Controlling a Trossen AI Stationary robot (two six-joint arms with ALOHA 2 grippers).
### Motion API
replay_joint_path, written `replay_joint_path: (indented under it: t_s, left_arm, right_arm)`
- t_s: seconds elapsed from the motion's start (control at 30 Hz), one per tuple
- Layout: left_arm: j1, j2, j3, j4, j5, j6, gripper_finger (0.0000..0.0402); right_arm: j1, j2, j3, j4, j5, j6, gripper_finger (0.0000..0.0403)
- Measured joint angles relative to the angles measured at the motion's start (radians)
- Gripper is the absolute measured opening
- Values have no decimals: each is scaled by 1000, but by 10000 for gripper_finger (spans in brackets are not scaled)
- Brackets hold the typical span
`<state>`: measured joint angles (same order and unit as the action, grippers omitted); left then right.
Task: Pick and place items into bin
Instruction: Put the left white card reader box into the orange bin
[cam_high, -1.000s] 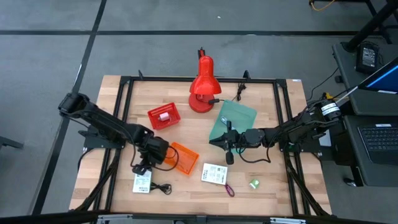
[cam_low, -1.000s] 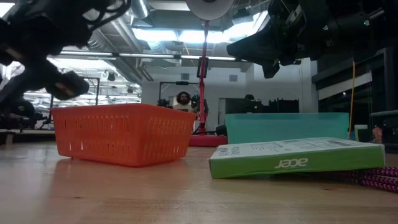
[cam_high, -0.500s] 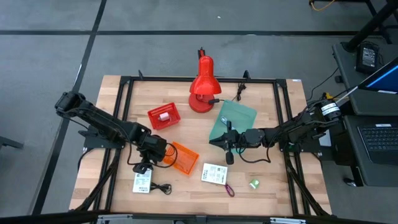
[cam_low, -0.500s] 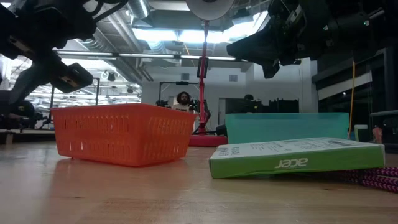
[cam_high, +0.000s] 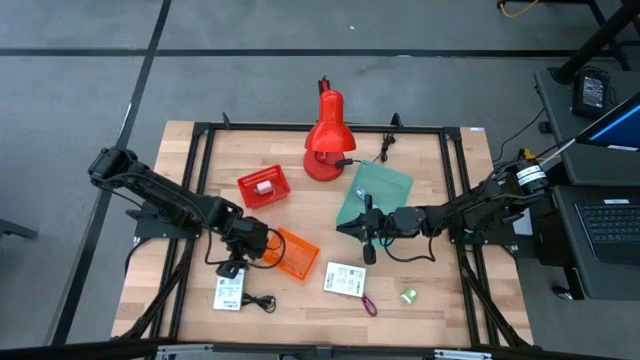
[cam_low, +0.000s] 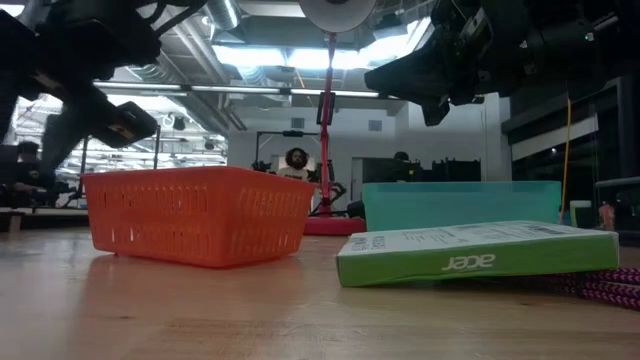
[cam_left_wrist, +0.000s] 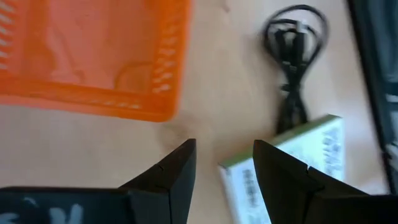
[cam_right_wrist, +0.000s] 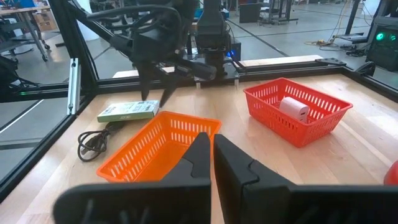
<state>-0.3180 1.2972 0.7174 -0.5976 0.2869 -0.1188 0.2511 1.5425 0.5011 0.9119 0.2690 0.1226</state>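
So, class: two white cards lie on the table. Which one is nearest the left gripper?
The card beside the black coiled cable, just beneath the left gripper; the other card lies farther right.

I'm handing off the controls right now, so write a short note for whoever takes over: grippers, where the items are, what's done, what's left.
Left gripper: jaws open, empty, hovering between the orange basket and the white card at the front left.
Right gripper: jaws shut, holding nothing visible, parked over the teal bin.
Done: the red basket holds one white item; the orange basket looks empty.
Left on the table: the white card with the black cable beside it, the second card, the purple strap and the green piece.
The red lamp stays.
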Motion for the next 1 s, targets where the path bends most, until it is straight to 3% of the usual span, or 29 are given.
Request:
replay_joint_path:
  t_s: [0.4,0.73,1.0]
  left_arm:
    - [0,0,0,-5,-66,2,155]
    - [0,0,0,-4,-199,26,155]
    - [52,-6,2,-85,-10,-59,155]
  right_arm:
    - [0,0,0,0,0,0,4]
    - [0,0,0,2,0,0,4]
    - [0,0,0,5,0,85,4]
